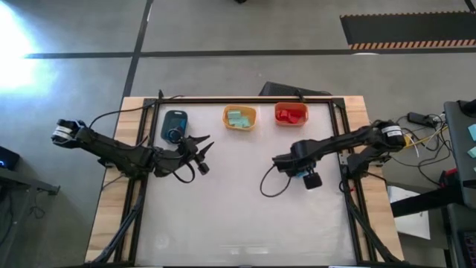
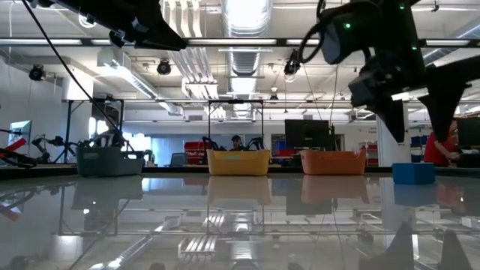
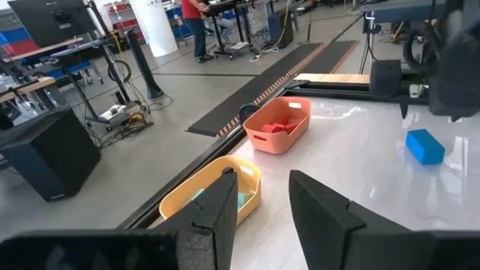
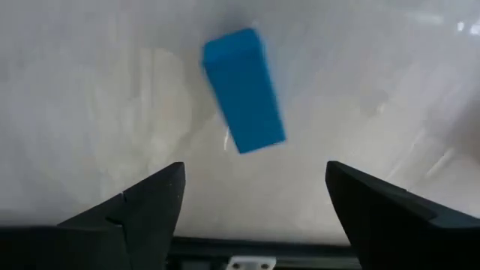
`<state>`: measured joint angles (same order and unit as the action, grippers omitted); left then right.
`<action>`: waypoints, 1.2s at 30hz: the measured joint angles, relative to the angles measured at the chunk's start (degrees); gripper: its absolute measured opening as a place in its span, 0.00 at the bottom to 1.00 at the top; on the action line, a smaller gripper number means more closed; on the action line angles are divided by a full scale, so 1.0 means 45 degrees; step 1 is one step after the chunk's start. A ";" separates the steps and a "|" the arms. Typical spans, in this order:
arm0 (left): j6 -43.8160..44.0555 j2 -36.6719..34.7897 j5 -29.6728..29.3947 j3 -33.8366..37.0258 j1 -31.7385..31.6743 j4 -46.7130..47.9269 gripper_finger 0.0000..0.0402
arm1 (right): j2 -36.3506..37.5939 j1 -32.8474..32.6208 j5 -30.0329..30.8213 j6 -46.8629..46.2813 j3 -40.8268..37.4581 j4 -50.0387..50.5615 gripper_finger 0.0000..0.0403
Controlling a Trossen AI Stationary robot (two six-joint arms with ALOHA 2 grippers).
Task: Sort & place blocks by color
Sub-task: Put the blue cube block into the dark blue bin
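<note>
Right claw hangs over a blue bar, fingers spread wide and holding nothing; the bar lies flat on the white counter, clear of both fingers. From the left wrist view, the same bar sits alone, well apart from the bins. Left claw hovers near the grey bin, released, empty. Teal blocks in the yellow bin; red blocks in the orange bin.
</note>
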<state>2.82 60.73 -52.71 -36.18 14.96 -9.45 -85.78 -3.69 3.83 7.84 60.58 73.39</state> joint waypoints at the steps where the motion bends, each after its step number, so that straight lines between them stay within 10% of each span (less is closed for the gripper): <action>1: -0.0001 0.0000 0.0000 0.0000 0.0005 0.0005 0.26 | 0.0011 -0.0021 0.0061 0.0250 -0.0202 -0.0207 0.76; 17: -0.0027 0.0000 -0.0005 0.0005 0.0013 0.0000 0.26 | 0.0019 -0.0008 0.0500 0.1507 -0.2323 -0.4198 0.61; 27: -0.0025 0.0000 -0.0005 0.0010 0.0019 -0.0003 0.26 | 0.0034 -0.0003 0.0520 0.0026 -0.2583 -0.5992 0.30; 36: 0.0271 0.0000 0.1314 0.0015 0.0019 -0.0536 0.26 | 0.0138 0.0011 -0.1908 -0.0744 -0.3076 -1.8595 0.30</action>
<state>4.04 60.73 -46.80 -36.12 15.05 -11.87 -85.16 -3.64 -4.76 4.50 46.74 -10.29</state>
